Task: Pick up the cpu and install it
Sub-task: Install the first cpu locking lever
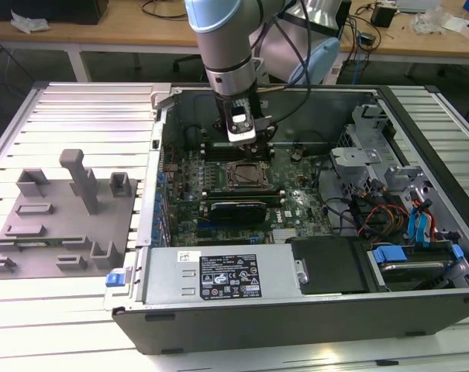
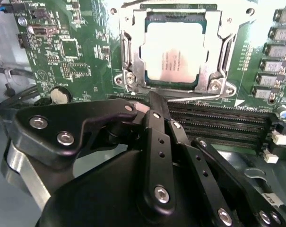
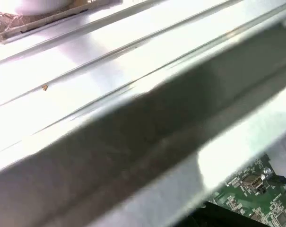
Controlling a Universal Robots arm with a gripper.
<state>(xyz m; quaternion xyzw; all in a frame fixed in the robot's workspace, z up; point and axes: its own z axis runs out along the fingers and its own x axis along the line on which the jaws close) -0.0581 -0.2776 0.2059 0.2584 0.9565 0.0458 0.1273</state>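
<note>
Sitting seated in the socket [image 2: 173, 47], cpu [image 2: 173, 54] at twelve o'clock from gripper [image 2: 154, 101], apart from it; jaws together, empty.

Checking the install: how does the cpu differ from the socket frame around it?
The cpu is a flat, pale silver square; the socket frame is an open metal border with screws at its corners. The cpu lies inside, the frame surrounds it. Both sit flat on the green motherboard.
</note>
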